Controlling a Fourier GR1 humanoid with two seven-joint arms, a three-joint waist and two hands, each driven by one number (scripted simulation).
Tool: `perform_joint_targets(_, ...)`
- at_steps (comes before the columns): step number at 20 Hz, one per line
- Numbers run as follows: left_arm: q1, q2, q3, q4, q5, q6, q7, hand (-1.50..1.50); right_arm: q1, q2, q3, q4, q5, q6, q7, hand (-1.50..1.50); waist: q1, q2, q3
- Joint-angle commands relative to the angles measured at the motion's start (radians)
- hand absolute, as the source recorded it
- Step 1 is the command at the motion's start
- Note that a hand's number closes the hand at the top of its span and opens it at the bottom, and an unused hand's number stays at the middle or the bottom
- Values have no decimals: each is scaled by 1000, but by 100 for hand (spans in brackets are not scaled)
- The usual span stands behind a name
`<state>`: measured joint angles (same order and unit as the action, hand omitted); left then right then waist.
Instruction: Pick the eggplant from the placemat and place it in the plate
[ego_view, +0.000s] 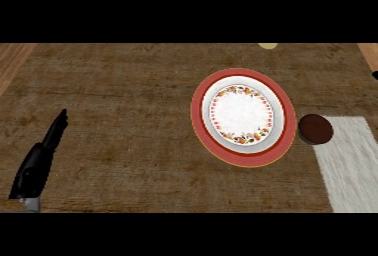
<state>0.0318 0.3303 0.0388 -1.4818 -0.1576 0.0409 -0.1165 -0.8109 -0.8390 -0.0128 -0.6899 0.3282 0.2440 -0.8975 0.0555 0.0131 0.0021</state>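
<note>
Lying just right of the plate (207, 131), the eggplant (316, 129) looks smooth, rounded and probably slippery; wrapping its middle seems safest. Far left of the plate, the left hand (38, 162) rests with fingers straight.

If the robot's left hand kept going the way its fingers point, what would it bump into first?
Probably nothing. The left hand points up the picture, tilted slightly right, over bare brown counter. The plate sits well off to the right of that line, so the way looks free as far as the view shows.
</note>
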Motion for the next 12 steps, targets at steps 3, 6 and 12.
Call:
perform_joint_targets(3, 74, 9, 31, -31, 9, -9, -16, 0, -112, 113, 54, -23, 9, 94, 36, 150, -27, -11, -2)
perform_joint_targets(6, 18, 20, 52, -11, 14, -20, 17, 0, -102, 151, 61, -101, -13, 135, 102, 150, -47, -14, -3)
perform_joint_targets(12, 31, -32, 25, 3, -29, 17, 2, 0, -162, 300, 111, -155, 11, 148, 329, 150, -49, -14, -3)
